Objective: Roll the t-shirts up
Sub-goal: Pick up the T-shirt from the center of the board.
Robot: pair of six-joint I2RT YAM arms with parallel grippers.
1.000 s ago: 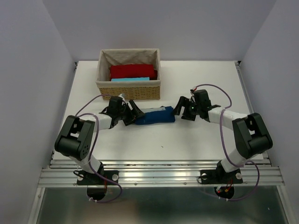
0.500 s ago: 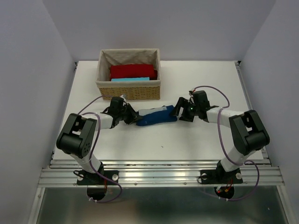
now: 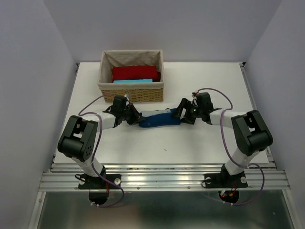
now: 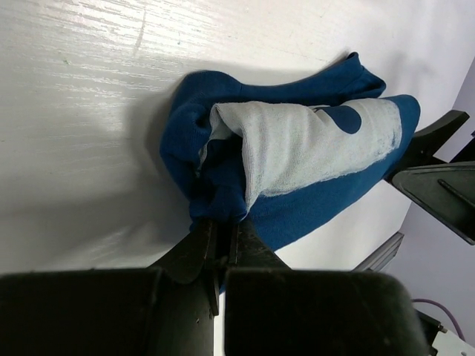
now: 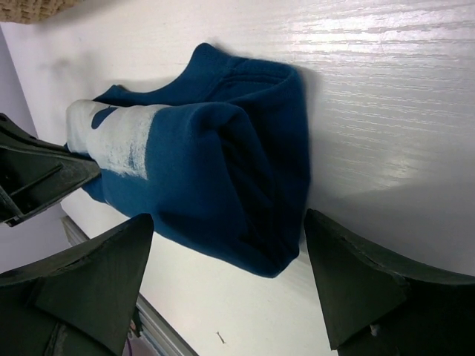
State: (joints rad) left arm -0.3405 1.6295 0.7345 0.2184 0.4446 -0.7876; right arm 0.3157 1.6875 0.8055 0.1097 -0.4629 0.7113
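A dark blue t-shirt (image 3: 159, 119), rolled into a bundle with a pale patch on it (image 4: 312, 144), lies on the white table in front of the wicker basket. My left gripper (image 3: 137, 117) is shut on the t-shirt's left end, pinching a fold of cloth (image 4: 223, 204) between its fingertips. My right gripper (image 3: 180, 113) stands open at the roll's right end (image 5: 245, 185), one finger on each side, neither pressing the cloth.
A wicker basket (image 3: 131, 93) with a cloth liner stands behind the roll, holding a red folded shirt (image 3: 135, 72) and a light blue one (image 3: 132, 81). Grey walls close in both sides. The metal rail (image 3: 162, 179) runs along the near edge.
My left gripper has shut on the t-shirt's left end; it was open a second ago. The right gripper has moved left up to the roll's right end.
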